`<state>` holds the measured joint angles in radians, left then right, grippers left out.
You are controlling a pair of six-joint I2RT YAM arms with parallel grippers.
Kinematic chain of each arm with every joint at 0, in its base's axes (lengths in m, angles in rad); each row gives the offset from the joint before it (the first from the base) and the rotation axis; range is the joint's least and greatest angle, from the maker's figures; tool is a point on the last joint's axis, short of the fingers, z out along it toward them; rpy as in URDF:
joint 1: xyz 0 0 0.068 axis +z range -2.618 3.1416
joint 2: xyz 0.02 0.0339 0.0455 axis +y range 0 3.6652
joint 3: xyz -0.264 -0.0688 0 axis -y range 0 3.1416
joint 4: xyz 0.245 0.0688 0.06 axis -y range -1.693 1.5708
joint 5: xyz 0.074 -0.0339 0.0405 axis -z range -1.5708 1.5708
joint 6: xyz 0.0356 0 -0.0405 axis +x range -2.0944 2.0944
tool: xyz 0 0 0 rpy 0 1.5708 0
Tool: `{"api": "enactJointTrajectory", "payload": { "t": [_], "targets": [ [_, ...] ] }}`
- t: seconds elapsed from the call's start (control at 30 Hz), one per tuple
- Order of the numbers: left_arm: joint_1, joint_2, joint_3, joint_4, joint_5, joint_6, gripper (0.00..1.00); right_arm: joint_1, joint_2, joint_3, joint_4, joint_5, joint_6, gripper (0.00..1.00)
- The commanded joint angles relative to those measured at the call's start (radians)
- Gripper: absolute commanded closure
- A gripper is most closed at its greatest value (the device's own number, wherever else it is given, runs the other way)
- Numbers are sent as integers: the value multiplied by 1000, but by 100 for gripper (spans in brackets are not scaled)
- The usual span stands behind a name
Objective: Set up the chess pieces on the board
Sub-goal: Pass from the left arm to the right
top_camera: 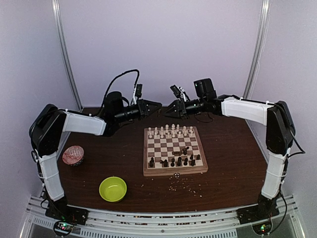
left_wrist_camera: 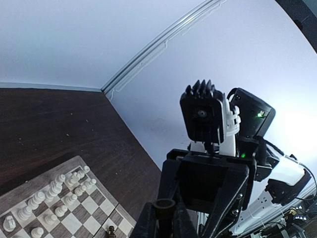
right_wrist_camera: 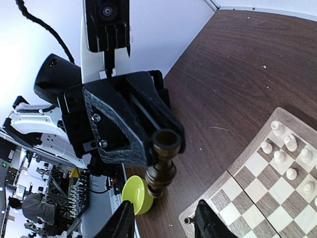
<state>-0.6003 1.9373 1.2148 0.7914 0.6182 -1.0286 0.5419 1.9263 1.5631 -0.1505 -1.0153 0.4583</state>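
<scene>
the left gripper (top_camera: 158, 104) is held raised above the table (top_camera: 233, 163), just beyond the far edge of the board (top_camera: 174, 171). its fingers are clamped on a single dark brown piece (right_wrist_camera: 162, 166), which is gripped by its head and hangs upright below the fingertips, clear of every surface. the right gripper (top_camera: 167, 108) is held at the same height, pointed straight at the left one and just beside it. its fingers (right_wrist_camera: 124, 220) are spread apart with nothing between them, and the held piece is seen a little in front of that gap.

the board is laid flat near the middle of the table. pale pieces (top_camera: 171, 131) are stood in two rows along its far edge. dark pieces (top_camera: 173, 161) are gathered along the near edge in a looser row, and a few more (top_camera: 184, 150) are seen nearer the centre squares; whether those are upright cannot be told.

a green bowl (top_camera: 113, 189) is placed near the left front of the table, well apart from the board. pale crumbs (top_camera: 181, 184) are scattered just in front of the board's near rim.
</scene>
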Motion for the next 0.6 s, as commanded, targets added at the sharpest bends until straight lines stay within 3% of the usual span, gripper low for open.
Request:
{"api": "enactJointTrajectory", "payload": {
  "t": [0.0,0.4,0.57],
  "targets": [
    [-16,-10,1,81,-34,-20,93,12,22,-14,204,-55,155,57],
    [-21,-11,10,91,-50,-20,93,41,53,-8,230,-60,210,60],
    [-21,-11,2,97,-54,-20,93,41,40,-42,265,-68,236,69]
  ]
}}
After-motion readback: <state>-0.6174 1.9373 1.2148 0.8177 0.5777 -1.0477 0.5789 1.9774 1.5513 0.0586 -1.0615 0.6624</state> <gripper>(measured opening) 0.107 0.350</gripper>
